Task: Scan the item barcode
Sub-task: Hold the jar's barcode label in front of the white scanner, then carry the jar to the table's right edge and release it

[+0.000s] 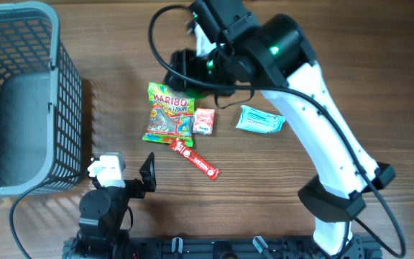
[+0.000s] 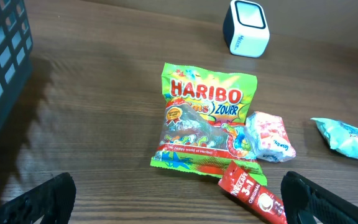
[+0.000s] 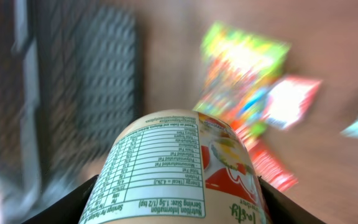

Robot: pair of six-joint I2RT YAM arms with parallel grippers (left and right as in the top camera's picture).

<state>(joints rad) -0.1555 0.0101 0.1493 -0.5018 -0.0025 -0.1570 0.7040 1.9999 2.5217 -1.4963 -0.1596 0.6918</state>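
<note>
My right gripper (image 3: 179,208) is shut on a round tub (image 3: 179,168) with a nutrition table and a red and white label, one black finger on each side. From overhead, the right gripper (image 1: 192,68) hangs over the far middle of the table, just beyond the sweets bag, and the tub is hidden under the arm. A small white barcode scanner (image 2: 246,28) stands upright beyond the bag in the left wrist view. My left gripper (image 2: 179,202) stands wide open near the front edge (image 1: 121,169), with nothing between its fingers.
A green Haribo bag (image 1: 169,114) (image 2: 207,118), a pink and white packet (image 1: 204,120) (image 2: 269,135), a red Nescafe stick (image 1: 195,159) (image 2: 253,198) and a teal packet (image 1: 259,119) (image 2: 347,138) lie mid-table. A grey plastic basket (image 1: 20,93) stands at the far left.
</note>
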